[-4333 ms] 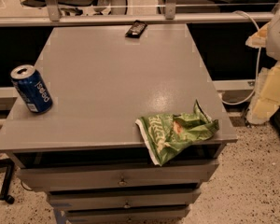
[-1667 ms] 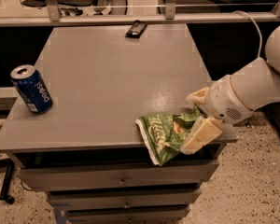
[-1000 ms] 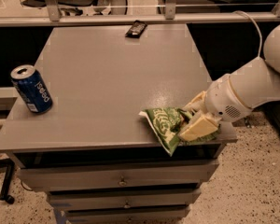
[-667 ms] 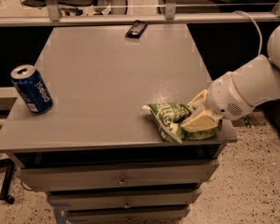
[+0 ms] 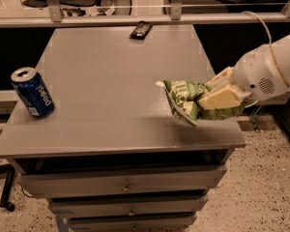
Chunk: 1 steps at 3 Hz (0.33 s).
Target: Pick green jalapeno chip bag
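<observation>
Right, a flat grey counter sits over a grey drawer unit, with speckled floor past its right edge. At that right edge the cream two-finger tool is clenched on the crumpled light-green foil chip bag, near the front corner. Near the left edge stands a blue soda can; at the far edge lies a small dark flat wrapper. A wide stretch of counter lies between can and bag.

Arm extends from the right, end effector clamped on green jalapeno chip bag.
</observation>
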Tool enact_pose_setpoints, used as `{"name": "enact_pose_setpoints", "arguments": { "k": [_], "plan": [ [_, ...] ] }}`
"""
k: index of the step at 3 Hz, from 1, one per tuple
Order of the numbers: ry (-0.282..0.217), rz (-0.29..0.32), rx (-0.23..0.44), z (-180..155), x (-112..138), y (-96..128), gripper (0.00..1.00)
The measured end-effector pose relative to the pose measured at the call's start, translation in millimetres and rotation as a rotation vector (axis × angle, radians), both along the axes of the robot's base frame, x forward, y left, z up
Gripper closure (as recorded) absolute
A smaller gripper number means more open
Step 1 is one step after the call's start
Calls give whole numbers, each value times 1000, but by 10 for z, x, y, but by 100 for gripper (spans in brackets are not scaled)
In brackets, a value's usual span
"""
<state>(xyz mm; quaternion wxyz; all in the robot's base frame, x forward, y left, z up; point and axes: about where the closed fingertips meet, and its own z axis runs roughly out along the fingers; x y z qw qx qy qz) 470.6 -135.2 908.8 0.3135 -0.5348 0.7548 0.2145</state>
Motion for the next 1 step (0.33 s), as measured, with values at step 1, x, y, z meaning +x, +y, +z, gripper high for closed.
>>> {"name": "enact_pose_setpoints", "arguments": {
  "k": [1],
  "plan": [
    [-44,-88,102,516,38,-150,100]
  ]
}}
